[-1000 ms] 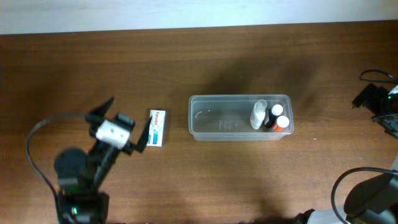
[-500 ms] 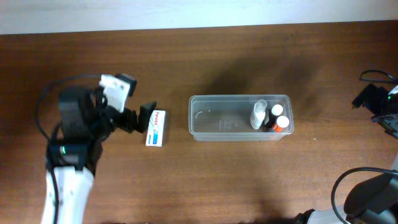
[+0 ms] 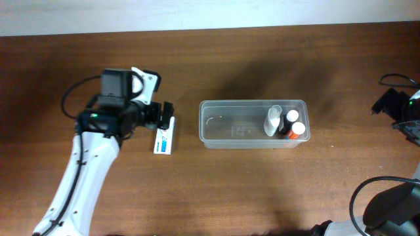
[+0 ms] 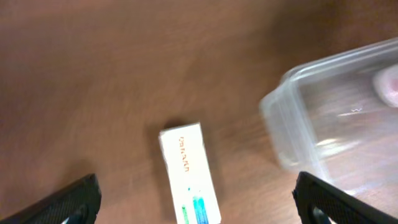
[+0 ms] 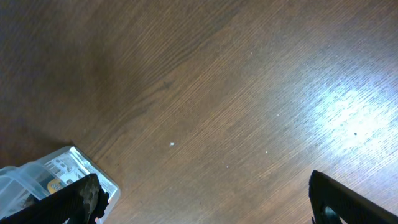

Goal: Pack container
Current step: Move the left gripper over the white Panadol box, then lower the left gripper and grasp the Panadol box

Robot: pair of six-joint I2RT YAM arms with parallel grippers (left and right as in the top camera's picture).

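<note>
Overhead: bottles point(image 3: 283, 123) in container point(image 3: 236, 103) (left wrist blurs them) | left gripper point(image 4: 202, 202) wide over box point(image 4: 186, 165) | right gripper point(image 5: 202, 199) wide

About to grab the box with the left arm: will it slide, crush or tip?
The box looks like thin card, so probably light and crushable. It lies flat on the smooth table, so a push likely slides it, not tips it.

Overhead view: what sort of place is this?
Likely a robot lab workbench, not a home: a bare wooden table, a white robot arm, and a clear container with a few bottles, staged beside a small box.
</note>
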